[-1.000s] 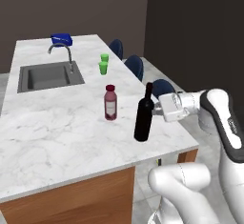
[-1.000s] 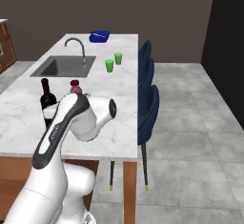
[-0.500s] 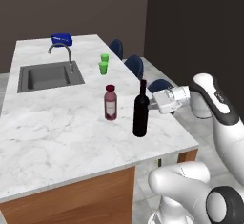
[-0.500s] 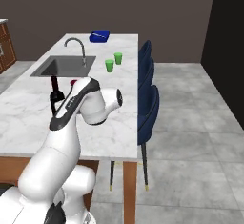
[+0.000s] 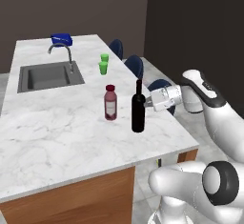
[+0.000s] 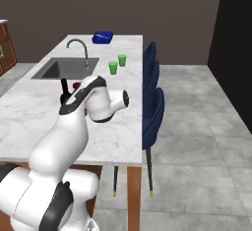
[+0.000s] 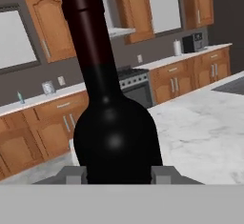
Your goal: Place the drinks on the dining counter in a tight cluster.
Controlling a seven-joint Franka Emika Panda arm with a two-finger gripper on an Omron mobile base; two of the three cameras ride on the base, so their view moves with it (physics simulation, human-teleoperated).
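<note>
Jaws gripping wine bottle [image 5: 138,112] at shoulder; bottle now shifting leftward in frame toward juice bottle [image 5: 110,103], held above surface [image 5: 57,123]. Cluster tightening; release coming next.

The gripper [image 5: 147,103] is carrying the wine bottle [image 5: 138,110] across the dining counter [image 5: 57,137], away from the near right edge and toward the juice bottle [image 5: 110,103]. The wine bottle, held upright, is now nearing the juice bottle but still apart from it. The arm is reaching further out over the marble top.
</note>
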